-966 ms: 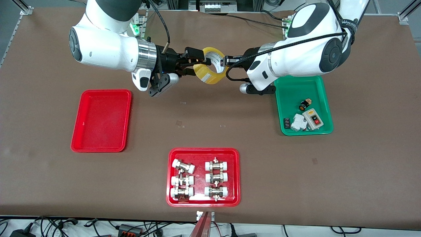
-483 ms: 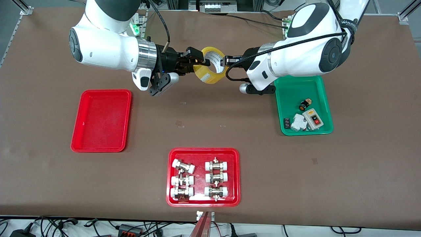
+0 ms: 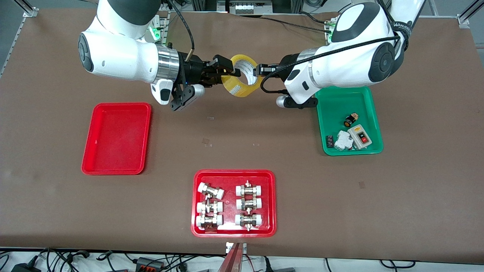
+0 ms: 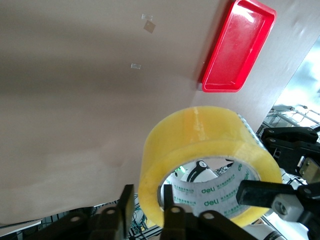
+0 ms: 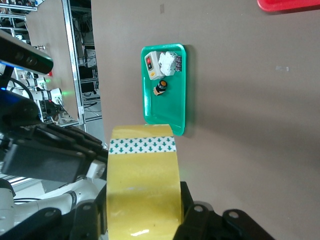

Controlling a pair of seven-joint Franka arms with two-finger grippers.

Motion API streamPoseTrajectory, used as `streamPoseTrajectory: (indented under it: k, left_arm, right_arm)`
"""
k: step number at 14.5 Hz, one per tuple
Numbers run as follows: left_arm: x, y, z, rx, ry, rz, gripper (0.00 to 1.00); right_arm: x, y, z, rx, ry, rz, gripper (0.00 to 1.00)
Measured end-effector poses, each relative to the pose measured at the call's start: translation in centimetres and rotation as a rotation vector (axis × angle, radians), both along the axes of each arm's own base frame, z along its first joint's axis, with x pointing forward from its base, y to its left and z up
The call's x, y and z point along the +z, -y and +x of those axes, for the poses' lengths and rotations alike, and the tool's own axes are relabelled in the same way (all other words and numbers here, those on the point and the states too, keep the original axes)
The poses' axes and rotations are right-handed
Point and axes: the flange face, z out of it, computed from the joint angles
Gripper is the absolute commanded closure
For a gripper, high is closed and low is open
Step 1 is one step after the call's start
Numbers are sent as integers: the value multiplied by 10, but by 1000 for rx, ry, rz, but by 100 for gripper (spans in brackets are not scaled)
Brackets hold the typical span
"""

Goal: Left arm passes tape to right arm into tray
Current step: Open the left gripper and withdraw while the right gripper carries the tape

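Note:
The yellow tape (image 3: 242, 89) hangs in the air between both grippers, over bare table near the robots' bases. My right gripper (image 3: 229, 71) is shut on the roll's flat sides; in the right wrist view its fingers (image 5: 192, 210) press both sides of the tape (image 5: 144, 175). My left gripper (image 3: 258, 70) straddles the roll's wall, one finger in the hole. In the left wrist view its outer finger (image 4: 127, 200) stands a little off the tape (image 4: 200, 135), so it is open. The plain red tray (image 3: 117, 138) lies empty toward the right arm's end.
A red tray (image 3: 234, 172) of white-capped metal fittings lies nearest the front camera. A green tray (image 3: 340, 102) with switches and small parts lies under the left arm's wrist. Small bits of tape dot the brown table.
My right gripper's fingers have closed onto the tape; one second ago they stood wide apart around it. The tape and the left arm have hardly moved.

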Motion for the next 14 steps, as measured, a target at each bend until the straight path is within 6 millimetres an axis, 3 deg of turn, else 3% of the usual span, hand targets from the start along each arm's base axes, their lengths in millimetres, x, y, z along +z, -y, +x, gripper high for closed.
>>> streamPoseTrajectory:
  k: [4,9,11,14]
  left_arm:
    - [8,-14,1,-5,10,38,0]
    - [44,-112,0,-80,100,242,0]
    - [54,-142,-1,-123,169,330,0]
    - [60,-166,-8,-151,230,439,0]
  right_arm:
    - [-1,1,1,0,-1,-4,77]
    - [-20,12,9,-14,-16,-43,77]
    - [-43,48,34,-76,-50,-70,77]
    - [-99,152,84,-189,-172,-99,77]
